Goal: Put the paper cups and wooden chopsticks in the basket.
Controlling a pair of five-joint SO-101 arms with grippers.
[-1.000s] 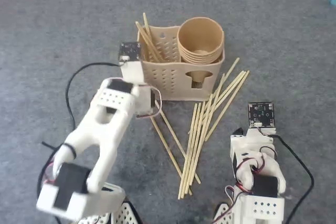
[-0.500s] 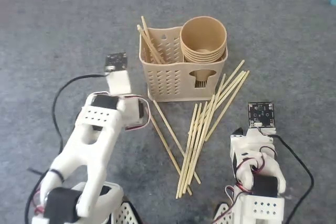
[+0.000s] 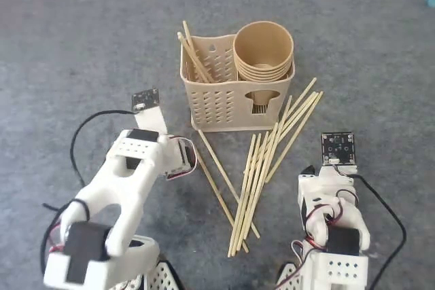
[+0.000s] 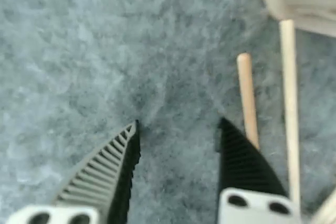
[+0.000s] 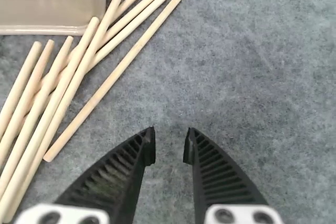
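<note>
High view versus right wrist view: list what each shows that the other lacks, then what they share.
High view adds the stacked paper cups in the basket, standing chopsticks in its other compartment, and the left arm. Right wrist view adds a close-up of the right gripper, slightly open above carpet. Shared: the right gripper, the basket and loose chopsticks on the carpet.

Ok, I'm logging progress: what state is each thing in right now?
Basket: upright on the carpet.
Paper cups: stacked, standing in the basket.
Chopsticks in basket: leaning upright.
Loose chopsticks: flat on the carpet beside the basket.
Left gripper: open, empty.
Right gripper: slightly open, empty.
</note>
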